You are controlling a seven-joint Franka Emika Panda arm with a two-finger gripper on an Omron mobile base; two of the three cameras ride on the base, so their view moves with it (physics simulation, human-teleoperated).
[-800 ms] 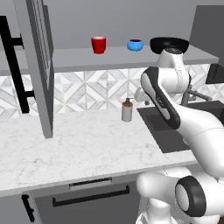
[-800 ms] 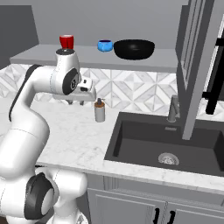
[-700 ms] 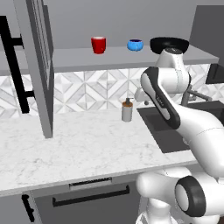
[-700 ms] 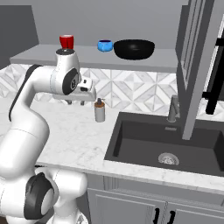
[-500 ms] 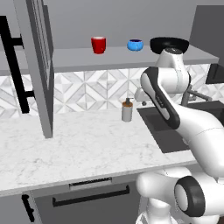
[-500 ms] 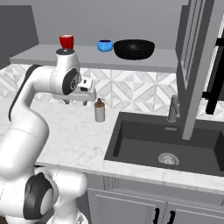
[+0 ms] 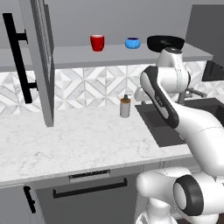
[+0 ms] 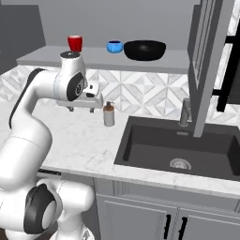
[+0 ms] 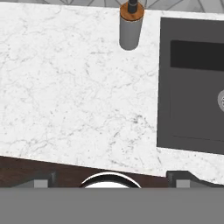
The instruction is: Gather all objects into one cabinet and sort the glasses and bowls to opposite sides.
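On the shelf [image 7: 65,54] three task things are lined up: the red cup [image 7: 97,43] furthest from the black bowl [image 8: 144,49], the blue bowl [image 8: 114,46] between them, just beside the black one. The grey-olive cup is not made out. Below the shelf, the gripper [image 9: 111,177] is held over the marble counter [image 9: 65,96] — jaws spread wide, nothing gripped. The soap bottle [image 9: 131,25] is seen just beside the sink [image 8: 183,145], under the shelf.

Glossy white arm [image 8: 28,122], dark round joints
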